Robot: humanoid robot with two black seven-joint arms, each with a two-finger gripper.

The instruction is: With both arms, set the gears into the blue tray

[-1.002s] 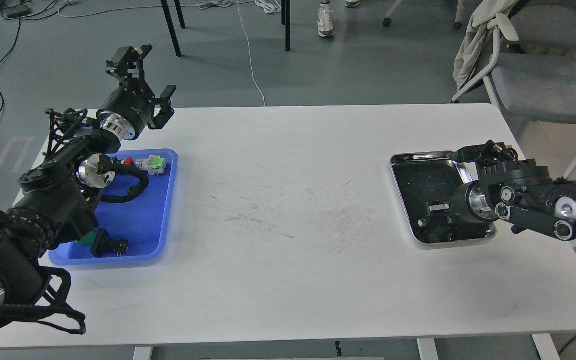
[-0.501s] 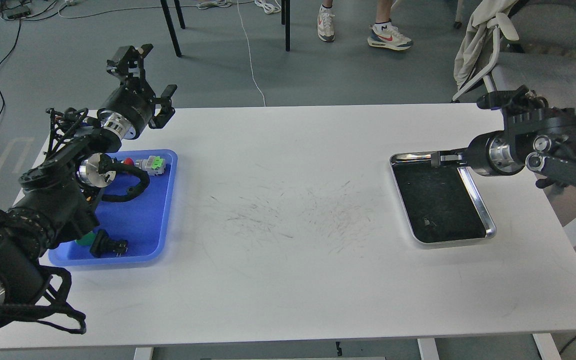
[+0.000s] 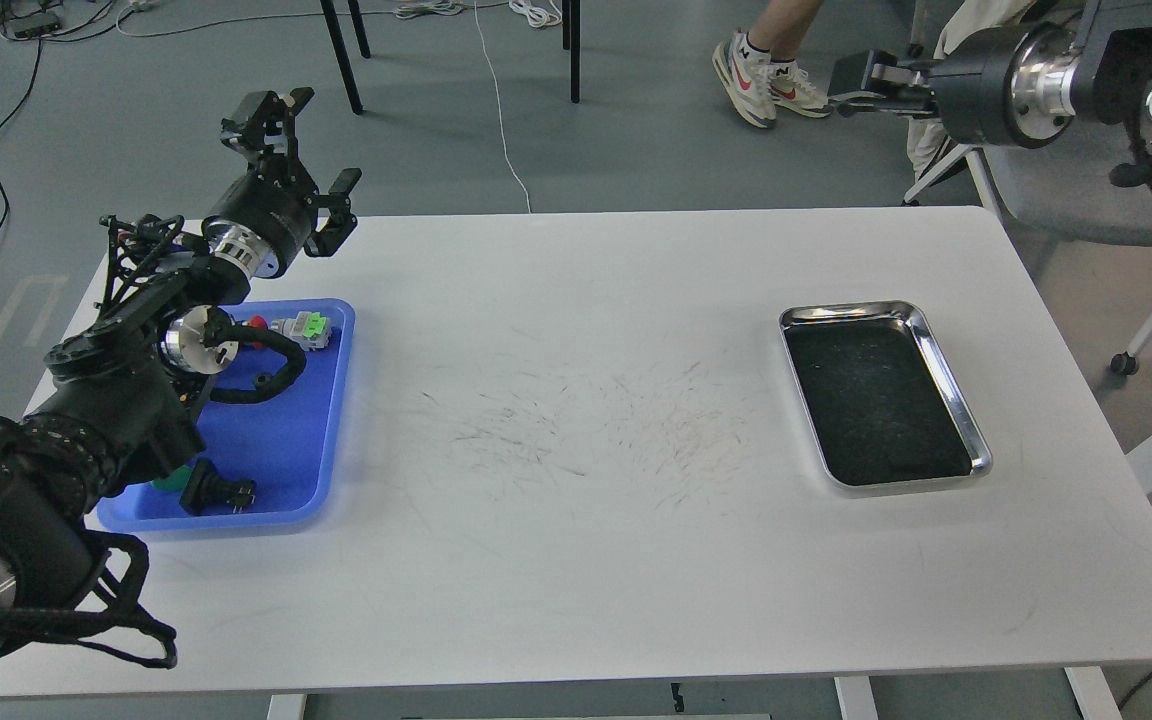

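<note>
Two black arms are showing. The left arm [image 3: 126, 370] is reaching in from the lower left over the blue tray [image 3: 321, 460], and its gripper [image 3: 301, 150] is hanging above the table's far left corner with its two fingers spread wide apart and nothing between them. The right arm [image 3: 1066, 70] is reaching in from the upper right, high above the floor beyond the table. Its gripper [image 3: 861, 80] is pointing left, and its fingers are seen edge-on and dark, so whether it is open or closed cannot be told, nor whether it is holding anything.

Two trays are lying on the white table [image 3: 576, 560], well apart. The blue tray is sitting near the left edge, partly covered by the left arm. In it, three parts are showing: a green-capped switch [image 3: 304, 328] near the far rim, a red cap [image 3: 258, 322] just beside it, and a black switch block [image 3: 216, 490] near the near rim, with a bit of green [image 3: 171, 482] beside it. The steel tray [image 3: 951, 385] is lying on the right side, showing only its black lining.

No gear can be picked out anywhere; at this size none is showing in either tray or in either gripper.

A person's two sneakers [image 3: 771, 80] are standing on the floor beyond the table.
</note>
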